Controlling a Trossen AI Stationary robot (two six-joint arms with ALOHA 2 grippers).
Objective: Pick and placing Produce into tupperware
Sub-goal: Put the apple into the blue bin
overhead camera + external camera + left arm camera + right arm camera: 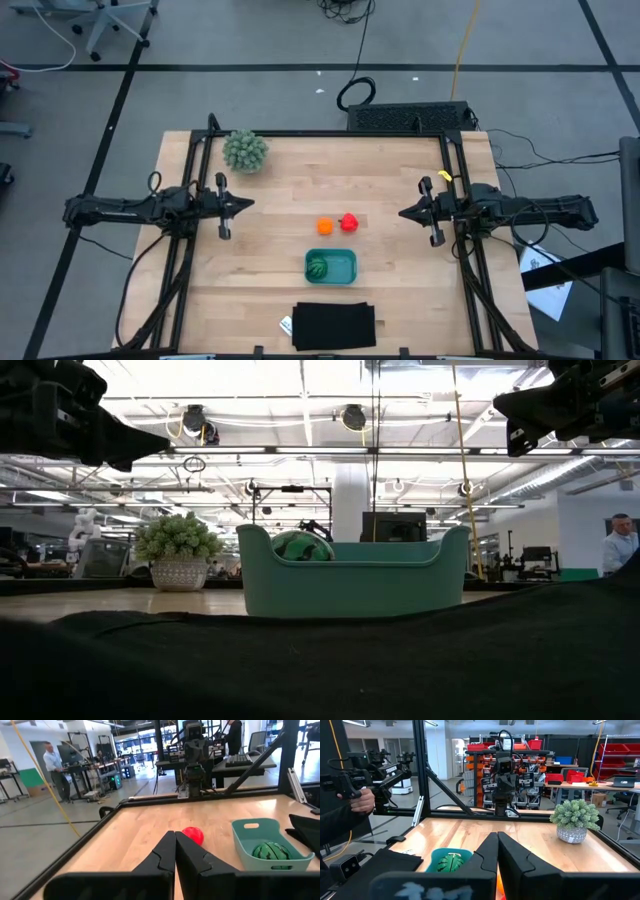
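The teal tupperware [331, 266] sits near the table's near edge, with the dark green striped piece [318, 267] inside at its left end; both also show in the left wrist view [270, 852] and low view [302, 546]. The orange piece [325, 226] and the red piece [349, 222] lie side by side on the wood, a little farther back than the tupperware. My left gripper [250, 204] hovers shut at the table's left side, my right gripper [402, 213] shut at the right side; both stay clear of the produce.
A pale-green fuzzy ball plant in a pot [245, 151] stands near the far left corner. A black flat rectangle [334, 326] lies at the near edge in front of the tupperware. A black frame borders the table. People stand in the room beyond.
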